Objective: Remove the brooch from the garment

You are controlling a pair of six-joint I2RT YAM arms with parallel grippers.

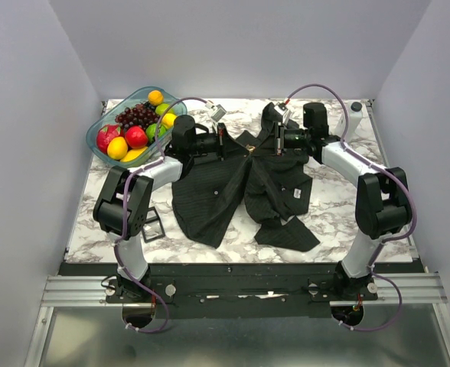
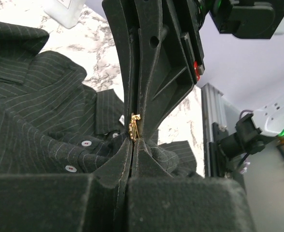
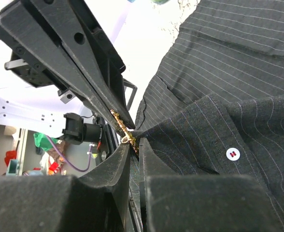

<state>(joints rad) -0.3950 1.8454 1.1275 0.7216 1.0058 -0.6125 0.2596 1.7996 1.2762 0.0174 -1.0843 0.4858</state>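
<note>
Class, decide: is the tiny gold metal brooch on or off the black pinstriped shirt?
Apparently on: the brooch sits at a pinched fold of the shirt; pin hidden.

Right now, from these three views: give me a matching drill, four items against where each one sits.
Items:
1. brooch
2. fruit bowl
3. black buckle frame
4. white label

Places:
A. far-left corner
B. on the pinstriped shirt, its right half
C. beside the left arm
D. where the left gripper and right gripper meet

Pairs: 1-D, 2-A, 3-C, 4-B
</note>
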